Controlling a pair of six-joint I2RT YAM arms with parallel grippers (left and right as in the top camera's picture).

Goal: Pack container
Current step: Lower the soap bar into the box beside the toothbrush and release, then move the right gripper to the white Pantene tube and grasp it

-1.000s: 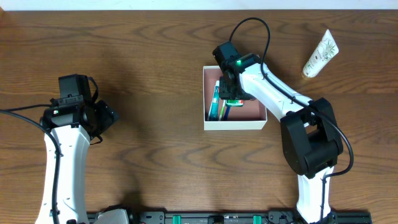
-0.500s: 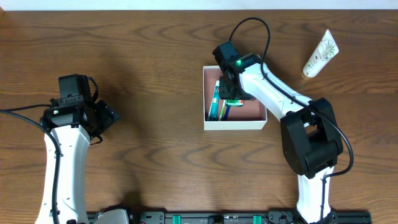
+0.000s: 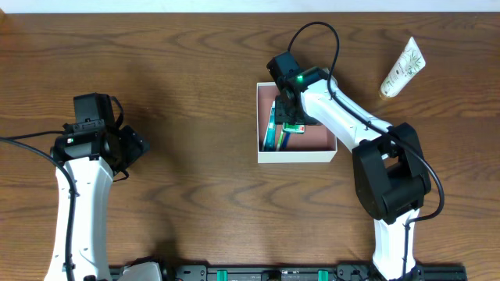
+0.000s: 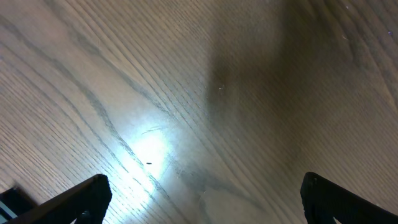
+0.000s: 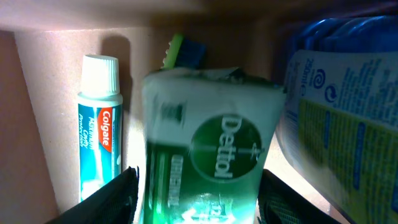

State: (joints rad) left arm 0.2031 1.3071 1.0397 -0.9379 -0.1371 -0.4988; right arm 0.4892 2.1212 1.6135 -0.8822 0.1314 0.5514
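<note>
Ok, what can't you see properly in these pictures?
Overhead: the right gripper covers most of what is in the container; the print on the tube is too small.
Right wrist: the blurred Dettol pack hides most of the toothbrush; the blue bottle is cut by the edge.

The blurred green soap pack [image 5: 205, 168], cut off below, hides most of the toothbrush [image 5: 183, 53].

Container [image 3: 297, 156] — white walls, reddish-brown inside; soap pack [image 5: 205, 162] green-white; toothpaste tube [image 5: 98, 143] teal, white cap; table [image 3: 195, 78] — brown wood-grain.
</note>
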